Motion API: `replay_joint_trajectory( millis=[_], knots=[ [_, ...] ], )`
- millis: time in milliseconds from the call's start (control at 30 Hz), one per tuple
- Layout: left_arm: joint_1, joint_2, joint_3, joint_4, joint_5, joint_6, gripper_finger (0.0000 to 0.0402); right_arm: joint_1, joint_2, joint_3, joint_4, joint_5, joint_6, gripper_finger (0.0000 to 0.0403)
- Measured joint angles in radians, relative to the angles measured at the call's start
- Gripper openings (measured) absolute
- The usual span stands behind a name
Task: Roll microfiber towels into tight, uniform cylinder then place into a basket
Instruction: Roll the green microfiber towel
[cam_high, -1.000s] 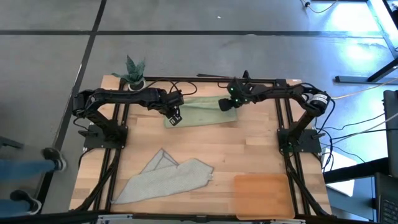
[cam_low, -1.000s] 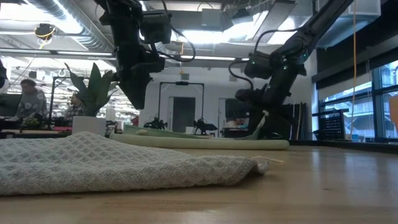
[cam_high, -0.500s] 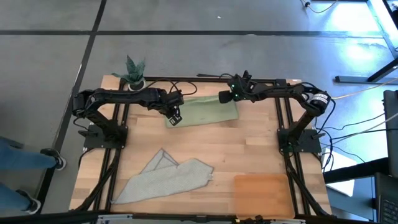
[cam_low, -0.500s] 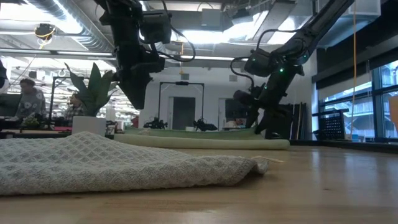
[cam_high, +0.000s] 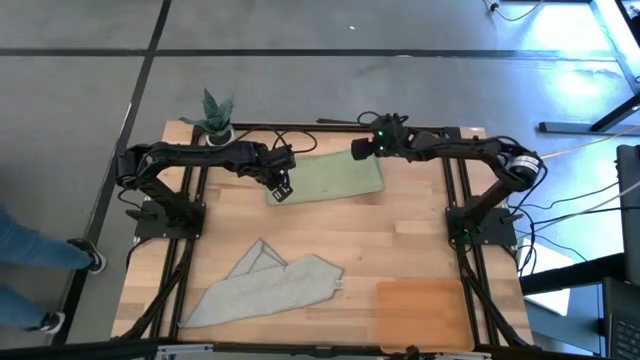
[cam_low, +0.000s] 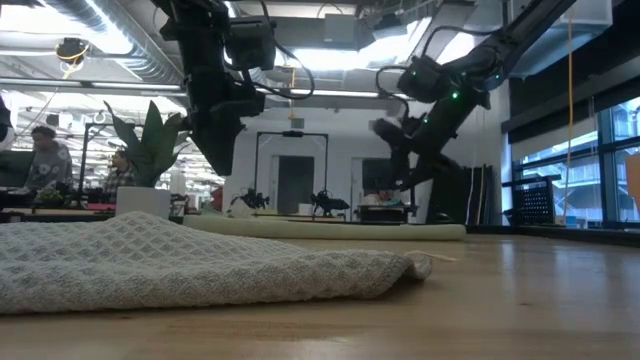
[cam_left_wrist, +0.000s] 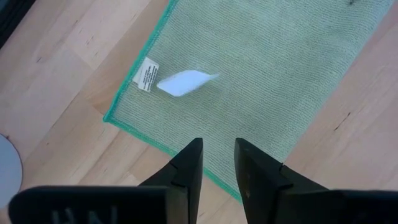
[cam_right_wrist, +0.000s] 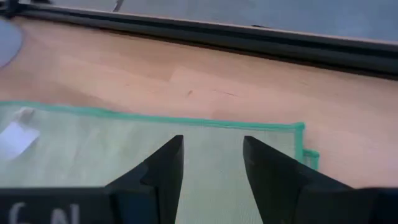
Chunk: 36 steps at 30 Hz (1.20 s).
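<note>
The pale green microfiber towel (cam_high: 335, 178) lies folded in half on the table's far middle; its hemmed far edge (cam_right_wrist: 155, 117) and its white label (cam_left_wrist: 147, 74) both show. My left gripper (cam_left_wrist: 218, 162) hangs over the towel's near left corner (cam_high: 281, 192), pointing steeply down, fingers a little apart and empty. My right gripper (cam_right_wrist: 212, 155) hovers open above the towel's far right part (cam_high: 357, 154), clear of the cloth. The grey towel (cam_high: 265, 285) lies loosely folded at the near left. The orange-brown basket (cam_high: 422, 312) sits at the near right.
A small potted plant (cam_high: 214, 117) stands at the table's far left corner. Black frame rails (cam_high: 185, 230) run along the table's left, right and far sides. A person's legs (cam_high: 30, 250) show on the floor left of the table. Bare wood lies between the two towels.
My right gripper has risen, tipped nearer to level and drawn toward the table's far edge. The green towel's right part, which stood lifted at that gripper a second ago, now lies flat, and the towel covers more of the table toward the far edge.
</note>
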<state>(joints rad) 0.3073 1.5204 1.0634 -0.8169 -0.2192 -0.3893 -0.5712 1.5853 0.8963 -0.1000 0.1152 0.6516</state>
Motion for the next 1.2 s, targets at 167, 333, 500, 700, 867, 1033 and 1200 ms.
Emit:
replay_joint_trajectory(
  millis=[167,333,500,700,867,1033,1200],
  knots=[
    [0.0,0.0,0.0,0.008,0.0,0.0,0.0079,0.036,-0.04,0.0,-0.002,-0.208,-0.153,0.0168],
    [0.0,-0.001,-0.037,0.078,0.002,-0.027,0.0079,0.1,-0.041,0.0,-0.052,-0.348,-0.218,0.0168],
    [0.0,-0.001,-0.109,0.139,0.055,-0.054,0.0079,0.16,-0.041,0.0,-0.112,-0.33,-0.289,0.0168],
    [0.0,-0.001,-0.206,0.241,0.074,-0.073,0.0079,0.201,-0.029,0.0,-0.114,-0.327,-0.297,0.0168],
    [-0.005,-0.001,-0.28,0.334,0.088,-0.08,0.0079,0.203,0.031,-0.002,-0.133,-0.316,-0.297,0.0168],
    [-0.01,-0.001,-0.329,0.375,0.09,-0.081,0.0079,0.201,0.09,-0.002,-0.131,-0.285,-0.298,0.0168],
    [-0.014,-0.001,-0.365,0.382,0.144,-0.082,0.0079,0.187,0.128,-0.002,-0.134,-0.261,-0.314,0.0168]
  ],
)
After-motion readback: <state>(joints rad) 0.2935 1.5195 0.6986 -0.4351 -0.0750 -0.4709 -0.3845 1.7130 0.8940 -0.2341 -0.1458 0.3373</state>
